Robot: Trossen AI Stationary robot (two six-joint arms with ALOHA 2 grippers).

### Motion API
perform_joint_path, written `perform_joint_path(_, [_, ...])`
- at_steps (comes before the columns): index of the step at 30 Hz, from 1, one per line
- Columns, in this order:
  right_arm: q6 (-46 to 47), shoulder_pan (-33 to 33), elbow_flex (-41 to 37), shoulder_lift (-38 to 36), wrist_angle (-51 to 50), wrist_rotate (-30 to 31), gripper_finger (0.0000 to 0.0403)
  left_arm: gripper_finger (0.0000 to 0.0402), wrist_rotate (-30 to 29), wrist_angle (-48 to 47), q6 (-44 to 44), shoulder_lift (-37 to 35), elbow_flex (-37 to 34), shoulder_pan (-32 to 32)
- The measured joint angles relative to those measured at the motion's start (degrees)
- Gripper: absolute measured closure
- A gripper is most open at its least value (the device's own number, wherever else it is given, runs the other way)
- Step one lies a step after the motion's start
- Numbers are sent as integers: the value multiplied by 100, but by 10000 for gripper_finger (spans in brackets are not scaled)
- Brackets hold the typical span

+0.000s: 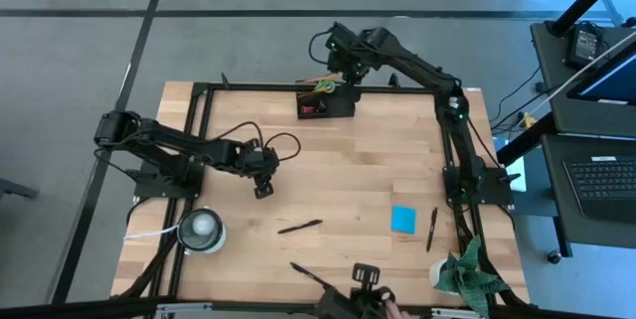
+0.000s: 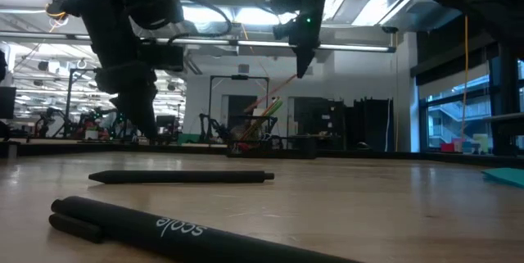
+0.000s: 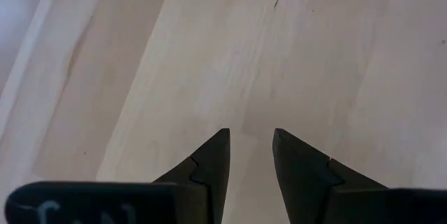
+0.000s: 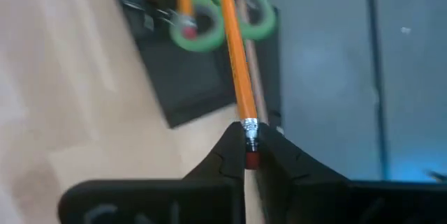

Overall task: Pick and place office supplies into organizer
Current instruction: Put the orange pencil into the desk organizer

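- The right gripper (image 4: 246, 155) hangs above the small black compartmented organizer (image 1: 326, 104) at the table's far edge, fingers pinched on the eraser end of a thin orange wooden pencil (image 4: 234, 49).
- Best to lower the tip fully into the compartment beside the green-handled scissors (image 4: 209, 15), then release.
- The left gripper (image 3: 250, 155), fingers parted and empty, waits over bare wood; 2 black pens (image 1: 299, 227) lie nearby.

Even, soft overhead light falls on the pale wooden worktop (image 1: 338, 175) in the high view, with faint shadows. The low view is dim and backlit: bright ceiling lights glare behind dark arm silhouettes, but the nearest black pen (image 2: 188, 232) is fairly sharp. In the right wrist view, the orange pencil (image 4: 234, 49) is fairly sharp and the background is out of focus.
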Motion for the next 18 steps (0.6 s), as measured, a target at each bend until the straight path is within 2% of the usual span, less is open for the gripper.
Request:
perform_joint_path(4, [-122, 0, -7, 50, 6, 564, 381, 299, 0, 90, -114, 151, 0, 0])
perform_joint_path(18, [-1237, 208, 37, 43, 248, 617, 381, 298, -4, 142, -122, 306, 2, 0])
